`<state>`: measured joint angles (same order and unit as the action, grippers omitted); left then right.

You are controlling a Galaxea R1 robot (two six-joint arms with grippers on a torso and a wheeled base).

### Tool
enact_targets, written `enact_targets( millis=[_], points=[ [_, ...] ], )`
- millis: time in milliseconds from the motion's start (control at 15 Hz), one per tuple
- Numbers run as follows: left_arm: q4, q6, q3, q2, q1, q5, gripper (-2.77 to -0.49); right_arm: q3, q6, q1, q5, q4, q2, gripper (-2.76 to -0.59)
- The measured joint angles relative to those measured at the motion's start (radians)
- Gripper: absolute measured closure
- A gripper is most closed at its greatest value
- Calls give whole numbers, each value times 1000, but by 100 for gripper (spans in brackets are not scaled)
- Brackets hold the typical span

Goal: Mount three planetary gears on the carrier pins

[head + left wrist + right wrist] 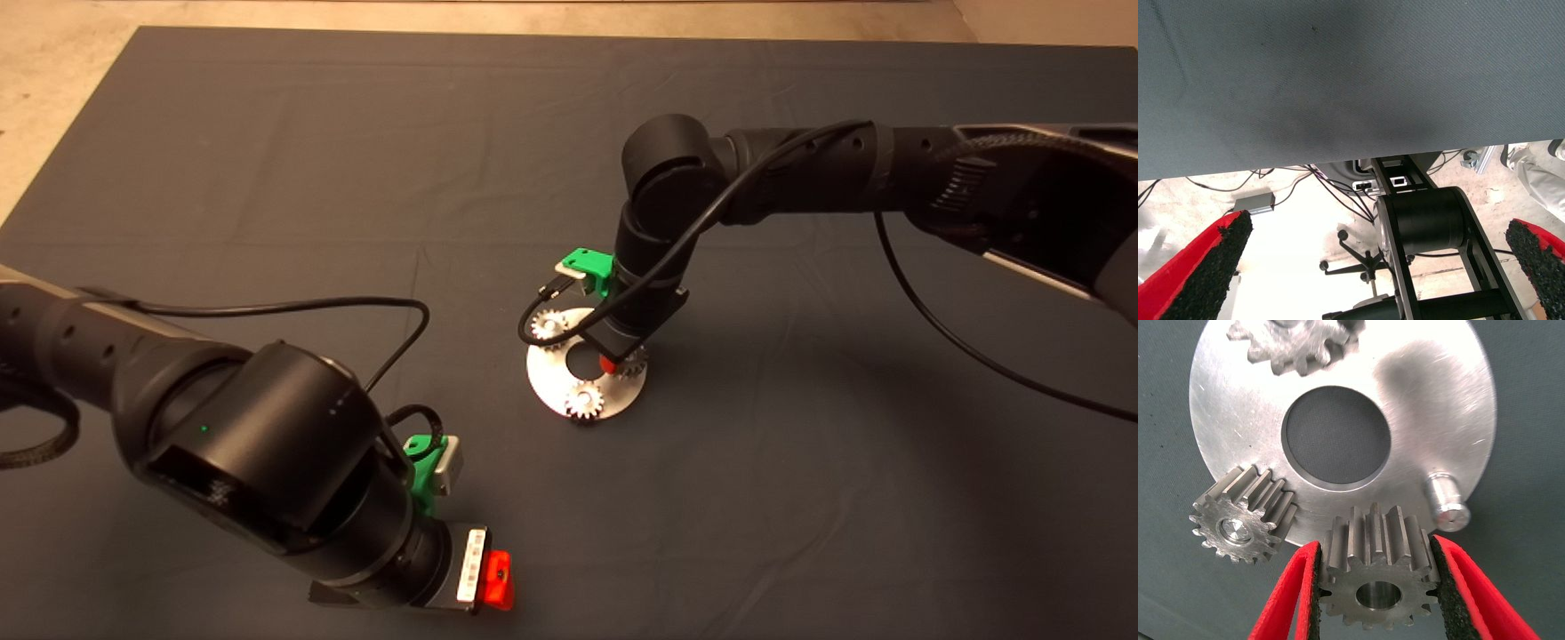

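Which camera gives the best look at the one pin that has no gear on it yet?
The right wrist view: the bare pin stands in plain sight on the disc, just beside the gear clamped in the right gripper. In the head view that arm hides it. The left wrist view shows only mat and floor.

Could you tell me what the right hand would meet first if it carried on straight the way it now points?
Most likely the flat pale round metal disc: the right hand, shut on a small silvery toothed gear, points down at its edge, beside the one bare upright pin. Depth is hard to judge.
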<state>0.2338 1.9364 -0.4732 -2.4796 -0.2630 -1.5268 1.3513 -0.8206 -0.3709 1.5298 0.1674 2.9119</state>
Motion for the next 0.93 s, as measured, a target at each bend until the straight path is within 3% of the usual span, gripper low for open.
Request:
enact_targets(
  millis=[400, 933],
  points=[
    [0, 0, 1, 0, 0, 0, -276, -2, 0, -63, 0, 0, 6, -97],
    [1, 1, 14, 0, 9, 0, -276, 19, 1, -66, 0, 0, 5, -97]
  ],
)
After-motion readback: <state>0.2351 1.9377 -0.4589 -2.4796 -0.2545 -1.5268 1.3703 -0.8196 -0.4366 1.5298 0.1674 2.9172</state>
